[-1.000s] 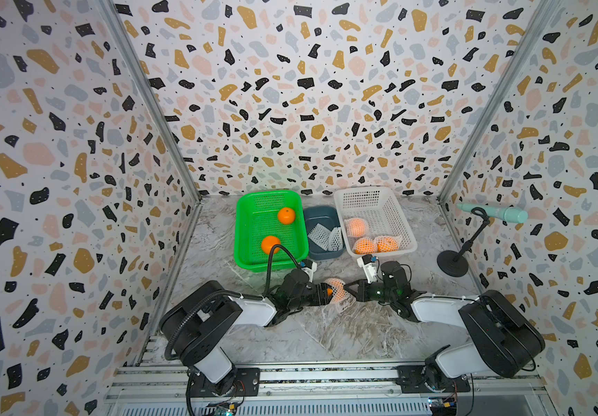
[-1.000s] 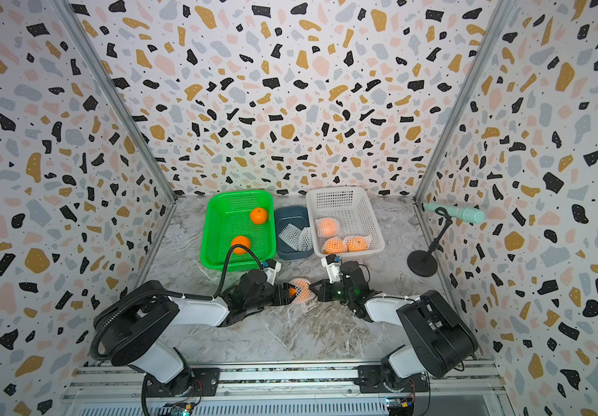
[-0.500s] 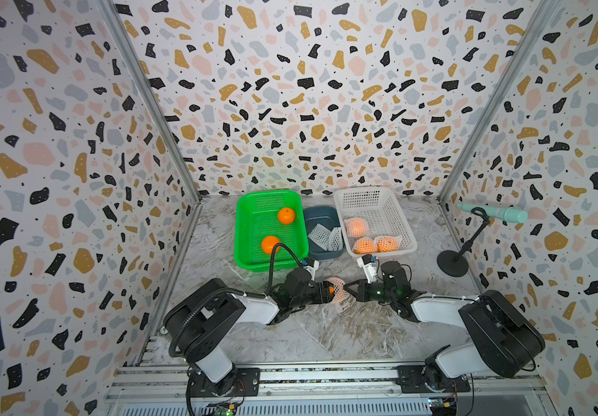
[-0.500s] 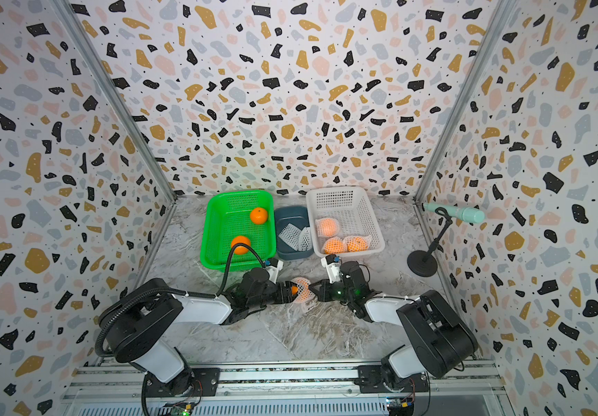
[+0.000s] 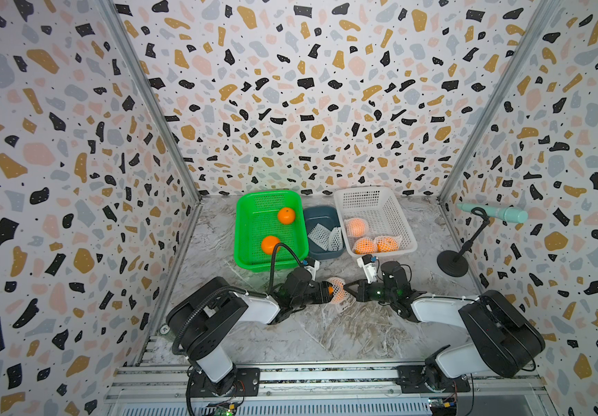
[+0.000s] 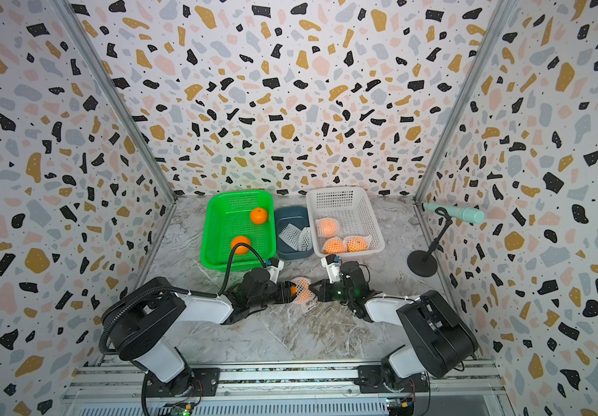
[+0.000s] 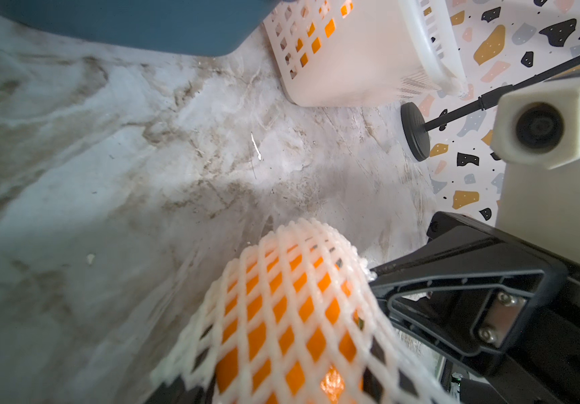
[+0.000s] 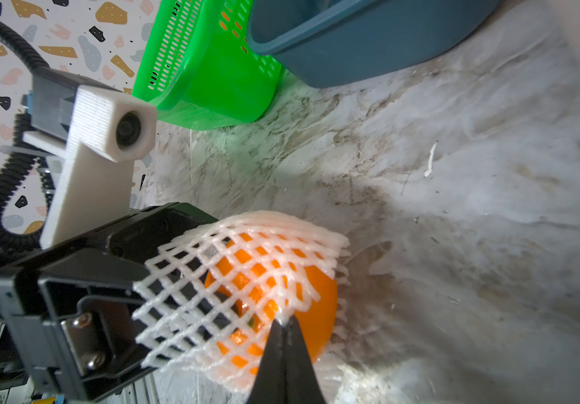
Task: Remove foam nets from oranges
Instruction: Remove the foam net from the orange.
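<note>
Low over the table's middle, a netted orange [image 5: 339, 290] [image 6: 301, 290] sits between my two grippers. From the left, my left gripper [image 5: 328, 291] [image 6: 292, 291] has its jaws closed round the orange [image 7: 281, 314], the fingers mostly hidden under the mesh. From the right, my right gripper [image 5: 348, 290] [image 8: 283, 323] is shut, pinching the white foam net [image 8: 232, 252] at its edge. On that side the net has pulled back, baring part of the orange [image 8: 316, 304].
At the back, a green basket [image 5: 250, 230] holds two bare oranges [image 5: 286, 215]. Next to it, a blue bin [image 5: 321, 216] holds empty nets [image 5: 324, 236]. A white basket [image 5: 398, 216] has three netted oranges [image 5: 364, 246]. A black stand [image 5: 452, 263] is at the right.
My left gripper has moved right onto the netted orange and its jaws have narrowed round it. The right gripper has stayed shut on the net in the same place.
</note>
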You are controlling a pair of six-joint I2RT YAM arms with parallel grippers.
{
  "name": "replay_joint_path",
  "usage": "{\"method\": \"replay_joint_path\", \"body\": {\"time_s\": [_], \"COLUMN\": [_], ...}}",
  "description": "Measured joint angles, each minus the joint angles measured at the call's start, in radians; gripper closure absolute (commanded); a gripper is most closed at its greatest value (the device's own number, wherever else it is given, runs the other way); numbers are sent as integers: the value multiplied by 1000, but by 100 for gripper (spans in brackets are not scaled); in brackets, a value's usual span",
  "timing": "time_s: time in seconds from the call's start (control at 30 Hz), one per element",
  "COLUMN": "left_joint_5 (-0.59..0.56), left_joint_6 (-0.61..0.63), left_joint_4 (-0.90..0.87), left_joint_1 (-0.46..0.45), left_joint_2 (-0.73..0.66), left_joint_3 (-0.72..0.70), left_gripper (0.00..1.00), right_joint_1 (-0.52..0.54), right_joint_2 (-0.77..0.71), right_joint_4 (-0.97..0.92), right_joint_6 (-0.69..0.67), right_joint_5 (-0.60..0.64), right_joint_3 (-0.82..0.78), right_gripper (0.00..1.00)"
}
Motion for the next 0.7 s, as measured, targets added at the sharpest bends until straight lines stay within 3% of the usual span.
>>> {"method": "replay_joint_path", "body": {"time_s": [0.7], "left_joint_5": [6], "left_joint_6": [23], "left_joint_4": [-44], "left_joint_1": [0], "left_joint_2": [-125], "left_joint_3": [0], "left_gripper": [41], "right_joint_1": [-24], "right_joint_2": [-52], "right_joint_4": [-76], "right_joint_6": [-12], "right_joint_5": [61], "right_joint_3": [0], "right_gripper": [99]}}
